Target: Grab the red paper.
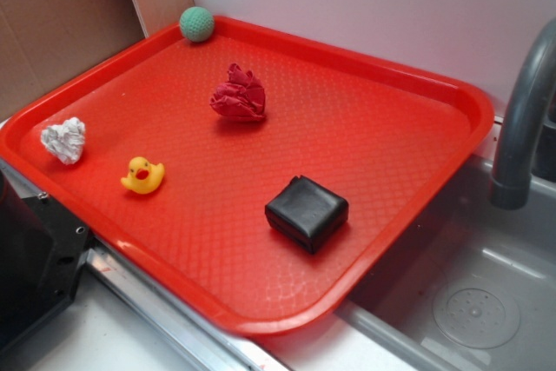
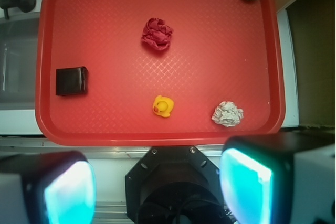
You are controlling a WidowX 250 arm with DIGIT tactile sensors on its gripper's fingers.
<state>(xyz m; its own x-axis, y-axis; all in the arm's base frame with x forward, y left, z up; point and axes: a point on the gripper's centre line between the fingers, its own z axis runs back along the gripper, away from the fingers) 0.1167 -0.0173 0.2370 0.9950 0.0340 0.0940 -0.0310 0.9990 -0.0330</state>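
The red paper [image 1: 238, 94], a dark crimson crumpled wad, lies on the red tray [image 1: 391, 119] toward its far side. In the wrist view the red paper [image 2: 156, 34] sits in the upper middle of the tray [image 2: 105, 129]. My gripper [image 2: 157, 190] is high above the robot base, short of the tray's near rim, well away from the paper. Its two fingers [image 2: 247, 187] stand wide apart with cyan pads and nothing between them. The gripper is out of the exterior view.
On the tray lie a black box [image 1: 306, 212], a yellow rubber duck [image 1: 142, 175], a white paper wad [image 1: 65, 140] and a green knitted ball [image 1: 197, 23]. A grey faucet [image 1: 521, 128] and a sink [image 1: 478, 301] are at the right. The robot base [image 1: 35, 258] is at the left.
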